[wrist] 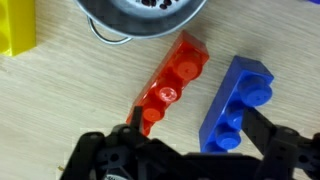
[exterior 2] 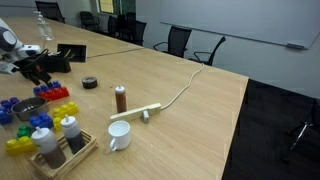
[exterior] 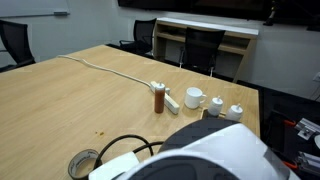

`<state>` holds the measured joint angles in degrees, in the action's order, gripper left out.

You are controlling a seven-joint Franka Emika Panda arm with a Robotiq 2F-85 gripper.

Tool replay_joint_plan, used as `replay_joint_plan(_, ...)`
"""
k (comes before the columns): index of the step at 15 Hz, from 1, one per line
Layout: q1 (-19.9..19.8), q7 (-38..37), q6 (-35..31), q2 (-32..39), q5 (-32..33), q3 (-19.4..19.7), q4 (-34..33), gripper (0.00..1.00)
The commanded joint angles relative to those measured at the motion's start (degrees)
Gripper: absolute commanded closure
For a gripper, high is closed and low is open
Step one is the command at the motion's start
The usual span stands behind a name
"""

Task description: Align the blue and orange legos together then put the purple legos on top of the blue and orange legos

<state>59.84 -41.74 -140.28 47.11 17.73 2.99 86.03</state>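
In the wrist view the red-orange lego (wrist: 171, 80) lies slanted on the wooden table. The blue lego (wrist: 240, 102) lies to its right, roughly parallel, with a strip of bare table between them. My gripper (wrist: 196, 130) hangs just over their near ends, open. Its left finger (wrist: 128, 128) is by the orange brick's end and its right finger (wrist: 264, 128) is by the blue brick's side. It holds nothing. In an exterior view the gripper (exterior 2: 38, 74) is low over the table's far left. I cannot make out the purple legos for certain in any view.
A metal bowl (wrist: 140, 14) and a yellow brick (wrist: 15, 25) lie just beyond the two bricks. In an exterior view there are yellow bricks (exterior 2: 66, 108), a wooden tray of bottles (exterior 2: 60, 150), a white mug (exterior 2: 118, 136), a brown bottle (exterior 2: 121, 98) and a tape roll (exterior 2: 90, 82).
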Motion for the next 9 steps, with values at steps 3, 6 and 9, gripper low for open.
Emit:
replay_joint_plan(3,1.3,-6.2,2.0,0.2,-0.3,2.3,-0.3,0.00)
replay_joint_plan(6,0.4,-11.1,0.7,0.8,-1.7,1.9,0.2,0.00)
replay_joint_plan(9,-0.8,-14.6,-0.5,1.6,-3.2,1.3,0.4,0.00)
